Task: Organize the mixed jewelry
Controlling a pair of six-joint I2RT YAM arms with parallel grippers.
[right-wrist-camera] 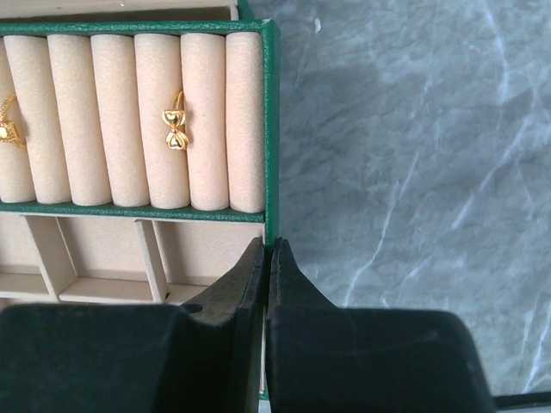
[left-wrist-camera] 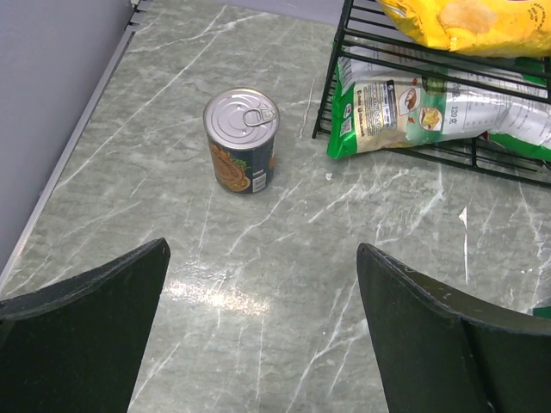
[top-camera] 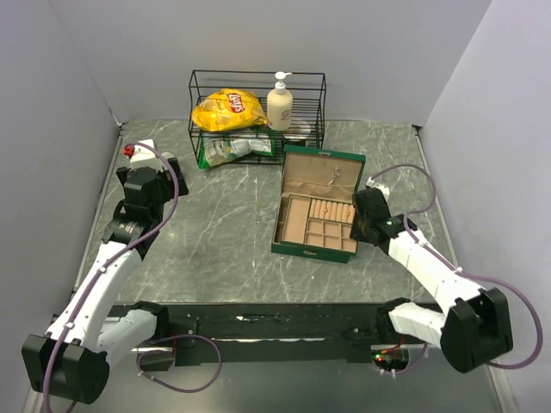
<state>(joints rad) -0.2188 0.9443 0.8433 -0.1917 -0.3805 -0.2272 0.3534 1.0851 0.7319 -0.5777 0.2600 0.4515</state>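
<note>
The right claw [right-wrist-camera: 267, 251] is clenched, tips gripping the green right wall of the jewelry box [right-wrist-camera: 270, 129]. Just ahead and left of it lie tray compartments [right-wrist-camera: 103, 245], partly hidden by the claw. Beyond them a gold bow ring [right-wrist-camera: 176, 129] sits wedged between soft ring rolls [right-wrist-camera: 112, 120]. It looks light, hard and slippery, so it is probably best pinched at the raised bow. Farther left, a second gold piece [right-wrist-camera: 9, 131] is cut off. The left claw [left-wrist-camera: 263, 249] hangs released over the counter [left-wrist-camera: 258, 327], well apart from the box.

Green jewelry box [top-camera: 310, 250] was seen open, lid raised; a gold bow ring [right-wrist-camera: 175, 129] was seated between its cream rolls [right-wrist-camera: 116, 120].
</note>
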